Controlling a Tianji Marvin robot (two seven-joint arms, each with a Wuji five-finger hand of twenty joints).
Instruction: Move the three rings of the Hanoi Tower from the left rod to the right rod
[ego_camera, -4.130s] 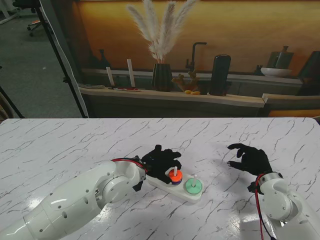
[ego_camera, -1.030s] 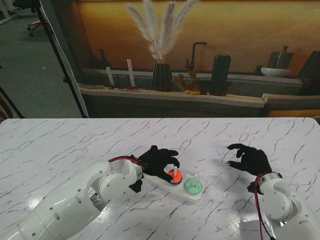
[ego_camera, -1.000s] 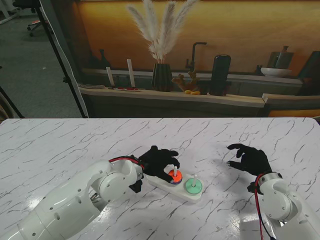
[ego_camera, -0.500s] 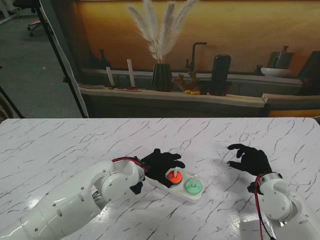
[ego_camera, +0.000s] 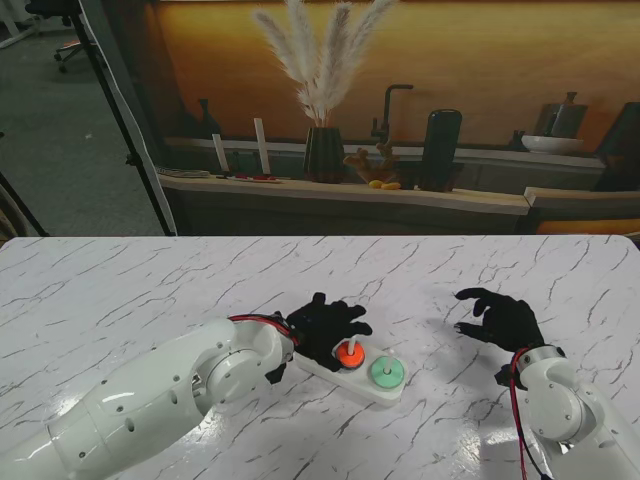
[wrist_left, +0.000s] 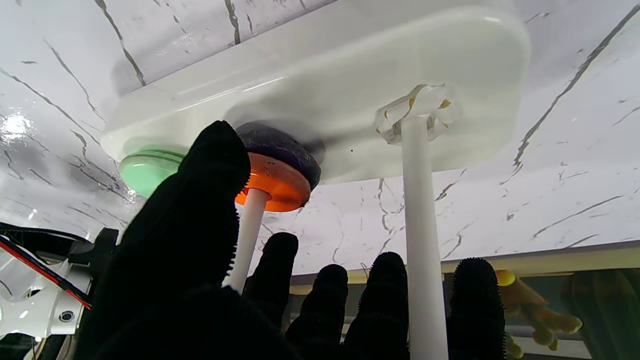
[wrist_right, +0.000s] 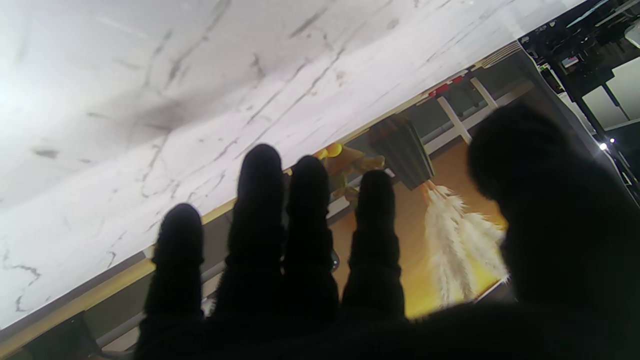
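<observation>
Hovering over the white base (ego_camera: 345, 375), the left hand (ego_camera: 325, 325) has fingers spread and nothing gripped; in the left wrist view its thumb (wrist_left: 200, 200) sits just beside the orange ring (wrist_left: 277, 185), possibly touching, hard to tell.

Orange ring is stacked on the dark purple ring (wrist_left: 280, 147) on the middle rod (wrist_left: 247, 235) of the base. Green ring (ego_camera: 386, 373) lies flat at the right end of the base, on its own rod. Left rod (wrist_left: 422, 225) of the base is bare; the left hand's fingers rise on either side of it in the wrist view.

Base sits on the marble tabletop (ego_camera: 150, 290), slightly skewed, right end nearer the robot.

Right hand (ego_camera: 500, 318) is well to the right of the base, raised off the tabletop, fingers loosely curled and apart, holding nothing. Its wrist view shows only fingertips (wrist_right: 260, 170) against tabletop and background shelf.
</observation>
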